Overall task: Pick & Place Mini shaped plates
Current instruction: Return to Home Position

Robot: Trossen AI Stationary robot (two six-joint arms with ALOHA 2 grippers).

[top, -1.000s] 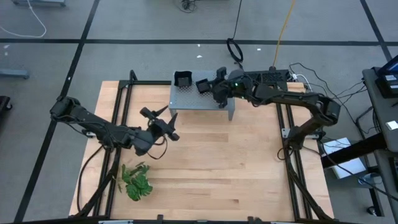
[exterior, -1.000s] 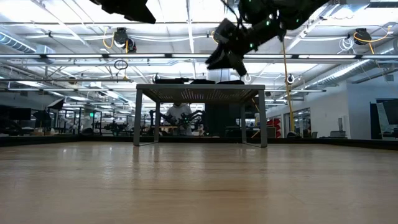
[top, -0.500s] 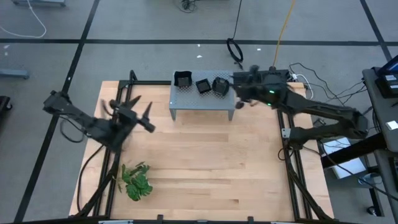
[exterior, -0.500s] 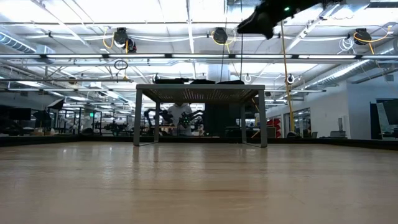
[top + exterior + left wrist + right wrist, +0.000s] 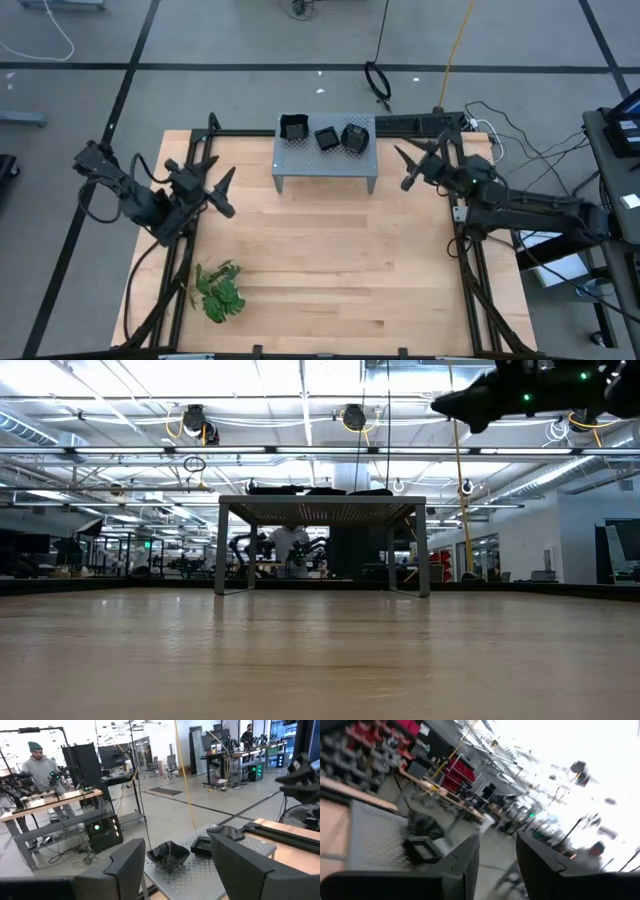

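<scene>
Three small glossy black mini shaped plates (image 5: 293, 127) (image 5: 327, 137) (image 5: 355, 137) rest side by side on top of the grey perforated stand (image 5: 325, 165) at the table's far middle. The left wrist view shows them too, a wavy-edged one (image 5: 168, 856) nearest. My left gripper (image 5: 225, 192) hovers open over the table's left part, pointing level toward the stand, nothing between its fingers. My right gripper (image 5: 402, 168) hangs open just right of the stand, high above the table (image 5: 470, 405), also with nothing in it.
A green leafy sprig (image 5: 220, 292) lies near the table's front left corner. Black frame rails run along the left (image 5: 185, 250) and right (image 5: 470, 270) sides. Bare wood (image 5: 330, 260) stretches in front of the stand. A person (image 5: 42, 770) stands at a bench beyond the table.
My right gripper has drawn back from above the stand toward the table's right edge, and a third plate now shows on the stand where it was. My left gripper has gone up and toward the table's left edge, rolling a little. Both stay open.
</scene>
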